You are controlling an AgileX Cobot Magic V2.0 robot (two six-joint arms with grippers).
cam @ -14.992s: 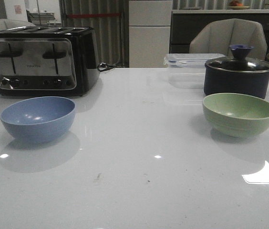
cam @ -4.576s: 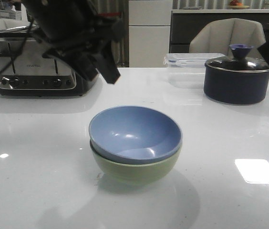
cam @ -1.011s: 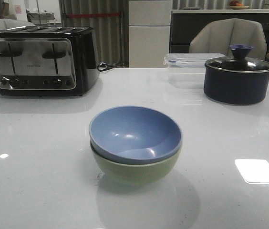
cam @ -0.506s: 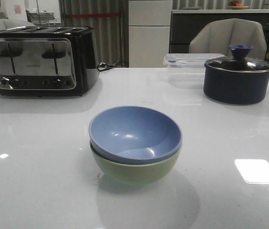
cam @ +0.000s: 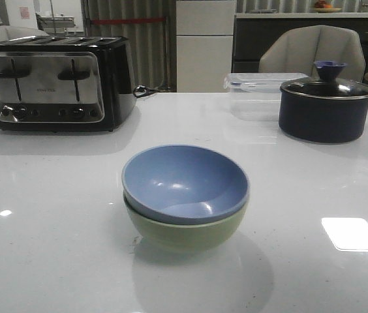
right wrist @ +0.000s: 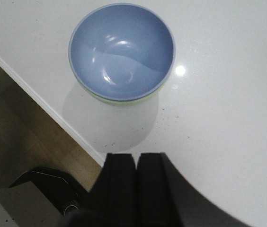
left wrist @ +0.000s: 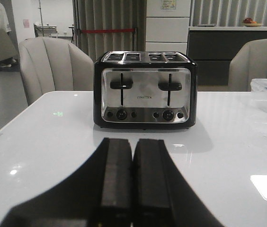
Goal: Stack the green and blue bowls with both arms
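Note:
The dusty blue bowl (cam: 184,182) sits nested inside the pale green bowl (cam: 187,235) at the middle of the white table (cam: 53,228), near its front. Only a dark bit of the right arm shows at the far right edge of the front view. In the right wrist view the stacked blue bowl (right wrist: 121,49) shows from above with a thin rim of the green bowl (right wrist: 124,100) under it; my right gripper (right wrist: 137,158) is shut and empty, held high above the table's edge, apart from the bowls. In the left wrist view my left gripper (left wrist: 132,144) is shut and empty, low over the table, facing the toaster.
A black and steel toaster (cam: 57,81) stands at the back left, also in the left wrist view (left wrist: 145,90). A dark lidded pot (cam: 326,107) with a blue knob and a clear plastic box (cam: 256,88) stand at the back right. Chairs stand behind the table.
The bowls have not moved. A dark bit of the right arm at the far right edge one second ago still shows in the front view.

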